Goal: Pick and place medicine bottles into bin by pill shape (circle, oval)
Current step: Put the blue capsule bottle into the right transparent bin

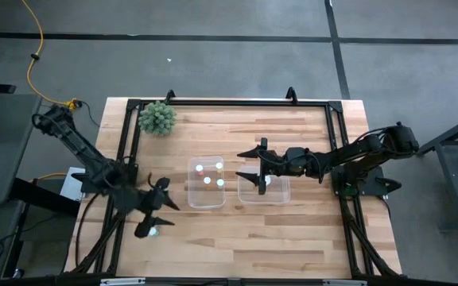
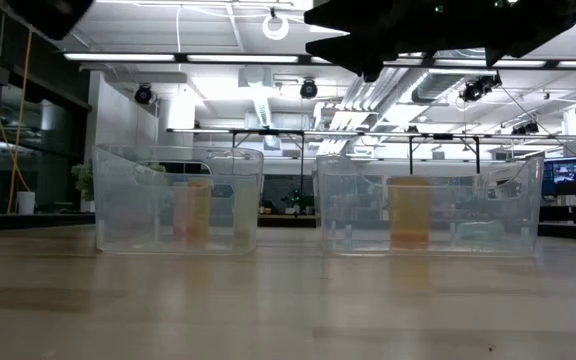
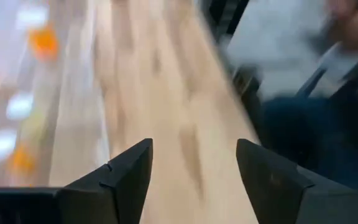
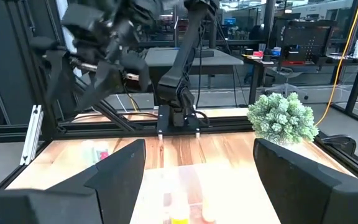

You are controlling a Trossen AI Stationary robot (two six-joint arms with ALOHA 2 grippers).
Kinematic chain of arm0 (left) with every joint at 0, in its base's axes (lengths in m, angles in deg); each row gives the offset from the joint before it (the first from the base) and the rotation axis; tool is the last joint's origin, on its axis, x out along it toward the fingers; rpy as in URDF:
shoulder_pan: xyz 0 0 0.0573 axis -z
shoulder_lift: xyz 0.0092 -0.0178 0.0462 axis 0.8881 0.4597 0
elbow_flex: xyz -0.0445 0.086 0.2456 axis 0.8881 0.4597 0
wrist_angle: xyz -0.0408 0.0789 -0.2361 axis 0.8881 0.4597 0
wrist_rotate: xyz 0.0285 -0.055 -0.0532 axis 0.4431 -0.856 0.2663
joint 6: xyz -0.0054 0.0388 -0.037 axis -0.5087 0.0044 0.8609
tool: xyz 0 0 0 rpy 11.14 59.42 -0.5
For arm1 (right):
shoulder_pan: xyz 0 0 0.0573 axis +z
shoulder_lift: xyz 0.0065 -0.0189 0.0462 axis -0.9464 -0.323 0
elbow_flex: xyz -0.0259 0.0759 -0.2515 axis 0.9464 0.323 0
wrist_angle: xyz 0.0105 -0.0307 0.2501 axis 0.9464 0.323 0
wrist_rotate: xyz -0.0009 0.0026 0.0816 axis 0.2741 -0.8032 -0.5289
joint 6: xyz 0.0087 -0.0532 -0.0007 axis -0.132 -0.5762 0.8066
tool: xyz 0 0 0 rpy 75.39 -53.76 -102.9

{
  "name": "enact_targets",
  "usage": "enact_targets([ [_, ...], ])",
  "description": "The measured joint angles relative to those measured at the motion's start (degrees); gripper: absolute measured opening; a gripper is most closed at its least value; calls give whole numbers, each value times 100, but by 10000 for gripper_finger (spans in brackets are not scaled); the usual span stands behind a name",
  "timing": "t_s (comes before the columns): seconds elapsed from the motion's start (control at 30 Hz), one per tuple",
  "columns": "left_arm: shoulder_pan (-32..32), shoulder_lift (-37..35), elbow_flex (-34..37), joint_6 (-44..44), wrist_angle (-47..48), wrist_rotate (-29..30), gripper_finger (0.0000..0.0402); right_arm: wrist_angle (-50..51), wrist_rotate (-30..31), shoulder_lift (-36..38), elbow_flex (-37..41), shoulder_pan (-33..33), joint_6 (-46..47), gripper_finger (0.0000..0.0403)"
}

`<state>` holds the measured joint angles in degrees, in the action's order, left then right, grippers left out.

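Note:
Two clear tubs stand mid-table. The left tub (image 1: 207, 184) holds four white-capped bottles (image 1: 207, 179); in the low view an orange bottle (image 2: 193, 212) stands in it. The right tub (image 1: 265, 189) holds one capped bottle (image 1: 267, 180), orange in the low view (image 2: 409, 212). One more bottle (image 1: 154, 231) stands on the table near the front left, just beside my left gripper (image 1: 157, 208). That gripper is open and empty in its wrist view (image 3: 194, 174). My right gripper (image 1: 250, 165) is open and empty above the right tub's left wall; it also shows in its wrist view (image 4: 201, 168).
A green spiky ball plant (image 1: 157, 117) sits at the table's far left corner. A black frame (image 1: 229, 103) runs along the table's far and side edges. Bare wood lies along the near edge in front of the tubs.

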<state>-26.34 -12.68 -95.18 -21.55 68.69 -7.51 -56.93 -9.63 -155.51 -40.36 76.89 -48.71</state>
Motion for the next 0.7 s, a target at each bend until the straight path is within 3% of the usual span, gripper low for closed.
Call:
enact_targets([
  [0.13, 419, 734, -746, 1074, 1835, 138, 233, 2, 0, 0, 0, 0, 0, 291],
  [0.3, 735, 1555, -1133, 1794, 3169, 17, 241, 2, 0, 0, 2, 0, 58, 291],
  [0.57, 879, 2201, -1133, 2050, 3341, -111, 241, 65, 0, 0, 0, 0, 136, 291],
  [0.7, 881, 2361, -1133, 1525, 3390, -293, 241, 94, 0, 0, 2, 0, 136, 291],
])
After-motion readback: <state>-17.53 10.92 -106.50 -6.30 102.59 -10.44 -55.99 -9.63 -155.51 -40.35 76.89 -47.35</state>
